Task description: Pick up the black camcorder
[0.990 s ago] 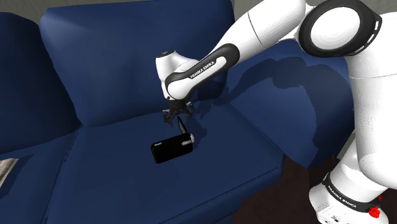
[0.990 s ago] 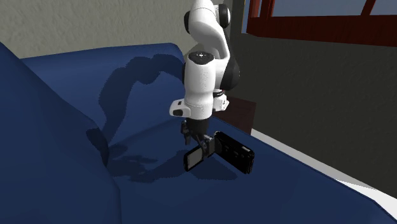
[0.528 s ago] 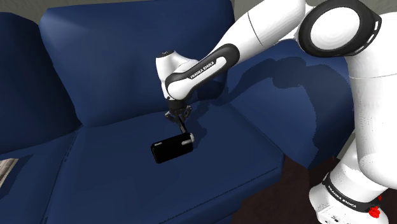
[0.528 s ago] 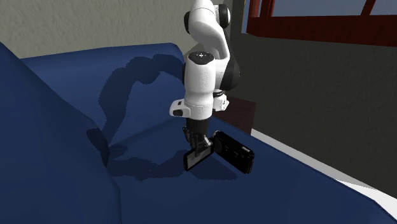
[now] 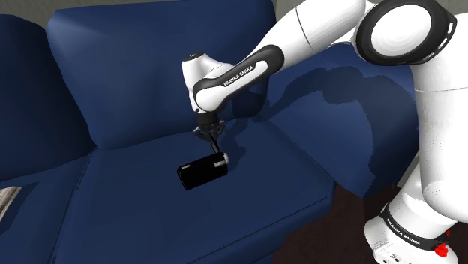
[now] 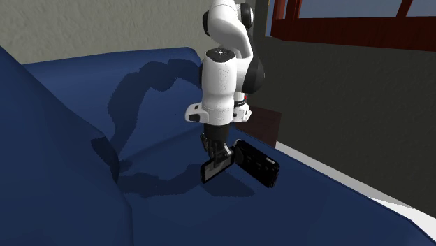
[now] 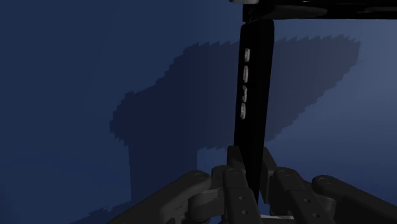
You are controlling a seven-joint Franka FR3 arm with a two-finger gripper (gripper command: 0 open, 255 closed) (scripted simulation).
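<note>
1. The claw (image 5: 218, 152) is clenched on the black camcorder (image 5: 201, 173). Its two fingers (image 7: 236, 170) pinch the thin flip-out screen (image 7: 253, 95), which the wrist view shows edge-on.
2. The camcorder is low at the seat cushion of the navy sofa (image 5: 135, 75), in front of the sofa's backrest. I cannot tell whether it touches the cushion.
3. In the second exterior view the screen stands swung open from the camcorder's body (image 6: 257, 165), and the claw comes down on it from above the sofa seat.
4. "FRANKA EMIKA" reads in white capitals on the dark forearm band (image 5: 238, 75) above the sofa seat. It reads again on the black base ring (image 5: 405, 229) off the sofa's front corner.
5. A row of small pale marks (image 7: 243, 83) runs along the screen's edge, too small to read.
6. The arm's shadow (image 6: 140, 91) lies across the sofa's backrest and seat.
</note>
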